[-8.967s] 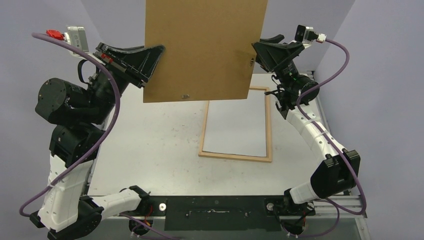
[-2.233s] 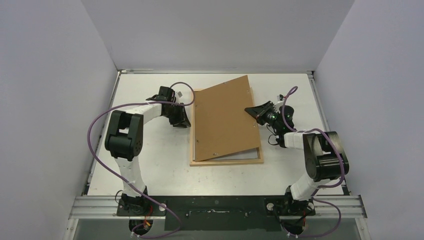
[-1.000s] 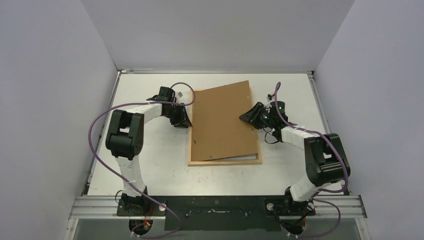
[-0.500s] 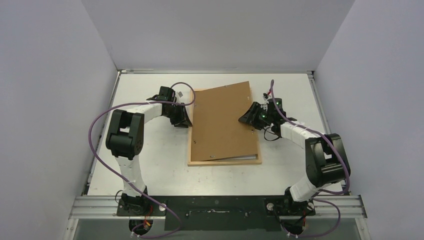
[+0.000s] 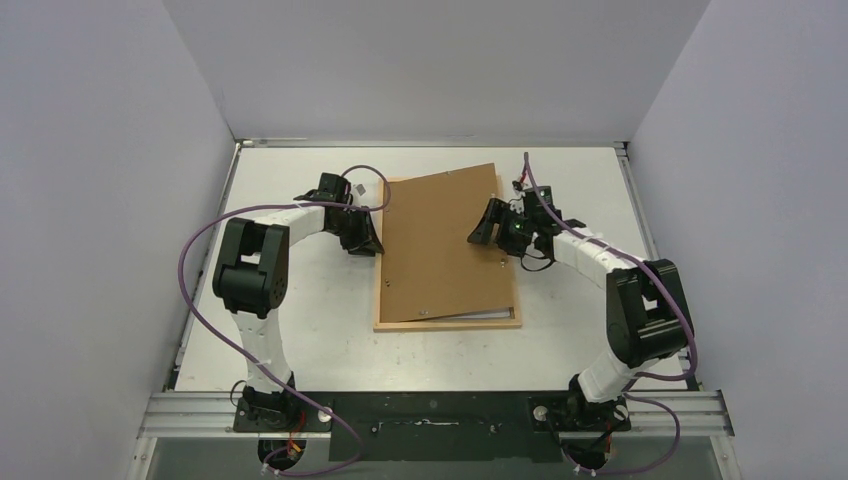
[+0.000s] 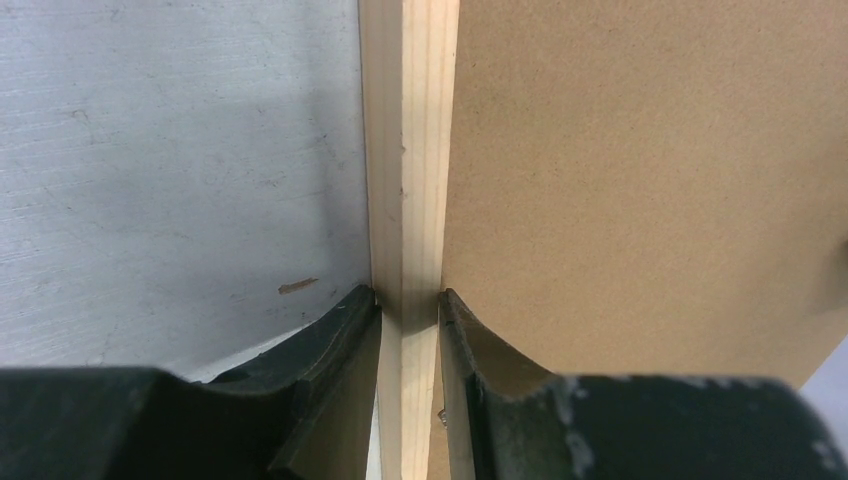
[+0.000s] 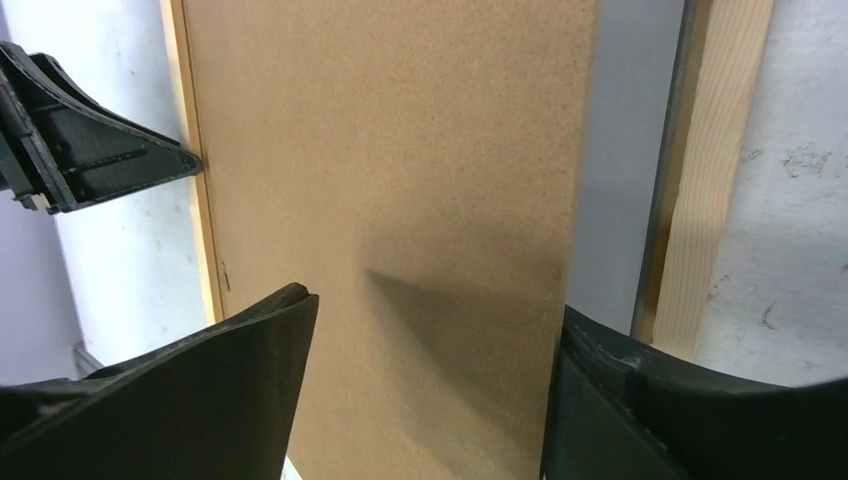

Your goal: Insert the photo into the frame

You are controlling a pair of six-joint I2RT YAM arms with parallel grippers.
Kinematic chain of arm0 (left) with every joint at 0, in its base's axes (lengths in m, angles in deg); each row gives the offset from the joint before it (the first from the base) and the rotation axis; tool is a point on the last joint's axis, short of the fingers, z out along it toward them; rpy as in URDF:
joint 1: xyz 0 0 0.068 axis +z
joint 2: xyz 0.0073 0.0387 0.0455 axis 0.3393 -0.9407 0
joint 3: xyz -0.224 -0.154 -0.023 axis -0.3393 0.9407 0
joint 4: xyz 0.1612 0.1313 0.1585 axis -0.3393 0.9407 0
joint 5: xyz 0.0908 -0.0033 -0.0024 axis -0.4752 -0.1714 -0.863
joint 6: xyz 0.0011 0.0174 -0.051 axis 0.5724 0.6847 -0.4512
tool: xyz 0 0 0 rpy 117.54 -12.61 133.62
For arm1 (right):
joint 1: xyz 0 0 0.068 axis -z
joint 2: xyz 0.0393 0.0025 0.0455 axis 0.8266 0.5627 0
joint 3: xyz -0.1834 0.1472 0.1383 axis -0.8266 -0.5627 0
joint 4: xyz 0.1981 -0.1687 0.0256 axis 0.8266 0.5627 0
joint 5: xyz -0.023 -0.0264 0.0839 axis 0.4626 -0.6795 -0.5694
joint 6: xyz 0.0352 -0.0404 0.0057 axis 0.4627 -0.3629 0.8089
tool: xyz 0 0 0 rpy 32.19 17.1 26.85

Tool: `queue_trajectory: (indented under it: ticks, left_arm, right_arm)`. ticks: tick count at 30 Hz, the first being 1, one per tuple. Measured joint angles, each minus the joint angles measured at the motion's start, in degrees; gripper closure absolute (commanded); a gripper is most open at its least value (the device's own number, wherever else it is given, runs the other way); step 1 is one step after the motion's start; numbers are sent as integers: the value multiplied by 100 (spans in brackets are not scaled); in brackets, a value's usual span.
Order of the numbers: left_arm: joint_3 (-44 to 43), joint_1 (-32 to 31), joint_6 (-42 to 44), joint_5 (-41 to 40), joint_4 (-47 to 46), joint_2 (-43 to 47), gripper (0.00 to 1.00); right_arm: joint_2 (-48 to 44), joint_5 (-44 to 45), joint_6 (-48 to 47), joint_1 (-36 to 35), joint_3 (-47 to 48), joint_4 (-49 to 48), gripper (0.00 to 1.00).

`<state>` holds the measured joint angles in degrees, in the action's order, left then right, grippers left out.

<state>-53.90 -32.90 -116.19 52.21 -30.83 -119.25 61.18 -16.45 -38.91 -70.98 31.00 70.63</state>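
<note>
The light-wood frame (image 5: 447,323) lies flat mid-table. A plain brown backing board (image 5: 440,250) rests on it, slightly skewed, with its near right corner short of the frame's corner. The photo is hidden. My left gripper (image 5: 372,238) is shut on the frame's left bar (image 6: 408,150), one finger on each side of it. My right gripper (image 5: 483,228) hovers over the board's right edge with its jaws wide apart and nothing held. In the right wrist view the board (image 7: 400,150) fills the gap between the fingers, and the frame's right bar (image 7: 710,200) runs beside it.
White tabletop (image 5: 300,320) surrounds the frame, with grey walls on three sides. The table's back edge (image 5: 430,145) runs just beyond the frame's far end. Purple cables loop off both arms.
My right gripper has opened and turned above the board's right edge. The board has settled a little. The left gripper has kept its hold on the frame's bar.
</note>
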Motion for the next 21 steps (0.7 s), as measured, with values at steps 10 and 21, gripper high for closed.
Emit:
queue_trajectory:
  ticks: [10, 21]
  left_arm:
    - [0, -2, 13, -74, 0, 0, 70]
    - [-13, -20, 35, -151, -7, 46, 55]
  right_arm:
    - [74, 841, -785, -208, 1154, 1648, 16]
    - [168, 1919, -1029, -208, 1263, 2243, 8]
